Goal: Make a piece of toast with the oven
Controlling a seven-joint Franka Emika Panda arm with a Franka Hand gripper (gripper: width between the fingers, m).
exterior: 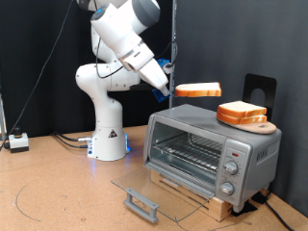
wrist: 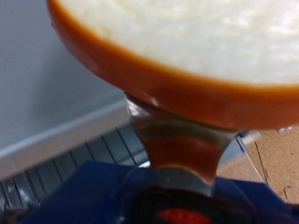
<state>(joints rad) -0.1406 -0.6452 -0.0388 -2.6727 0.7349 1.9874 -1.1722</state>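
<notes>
My gripper is shut on a spatula that carries the piece of toast and holds it flat in the air, above the top left part of the silver oven. The oven's glass door lies open and flat, with its grey bar handle at the front. The wire rack inside shows bare. In the wrist view the toast fills most of the upper half of the frame, with its brown crust resting on the spatula.
A stack of like bread slices sits on a wooden plate on the oven's top right. A flat black panel stands behind it. The robot base is at the left, with a small white device and cables on the table.
</notes>
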